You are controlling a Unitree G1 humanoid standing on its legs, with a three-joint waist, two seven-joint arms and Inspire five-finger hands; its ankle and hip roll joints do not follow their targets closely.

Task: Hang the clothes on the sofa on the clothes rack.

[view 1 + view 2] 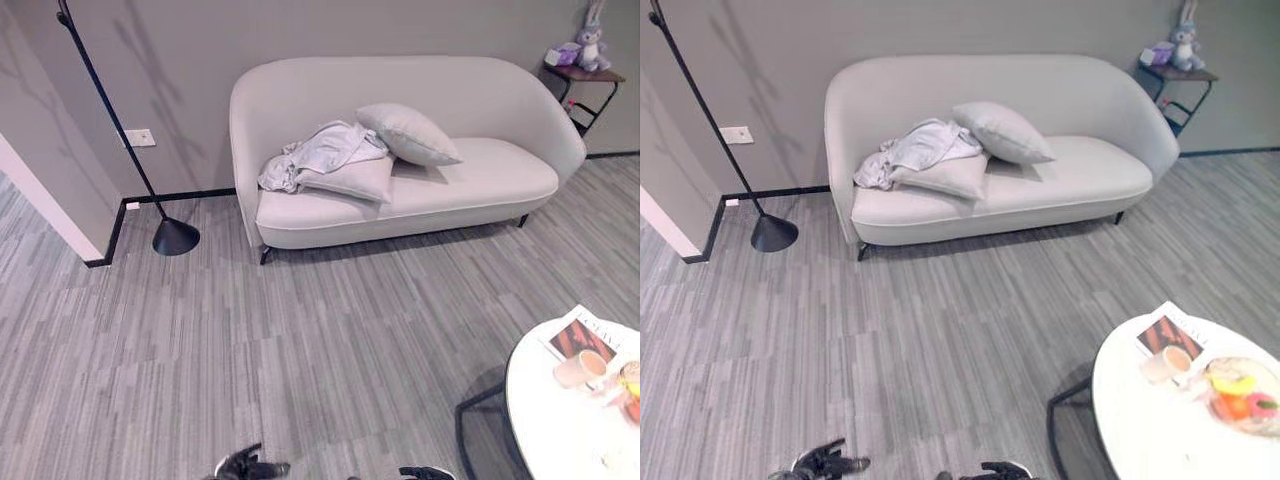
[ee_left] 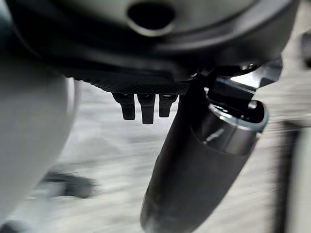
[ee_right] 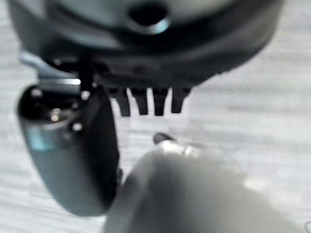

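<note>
A crumpled light grey garment (image 1: 322,150) lies on the left end of the pale sofa (image 1: 480,175), draped partly over a flat cushion (image 1: 355,180). A second cushion (image 1: 408,133) leans beside it. My left hand (image 1: 247,465) and right hand (image 1: 425,472) hang low at the near edge, far from the sofa, above the grey floor. In the left wrist view the left hand's fingers (image 2: 145,108) are straight and nearly level with nothing in them. The right wrist view shows the right hand's fingers (image 3: 147,102) equally straight and empty.
A black pole on a round base (image 1: 175,237) stands left of the sofa by the wall corner. A round white table (image 1: 1140,410) with a cup, magazine and fruit plate sits at the near right. A small side table (image 1: 585,78) with a plush toy stands at the back right.
</note>
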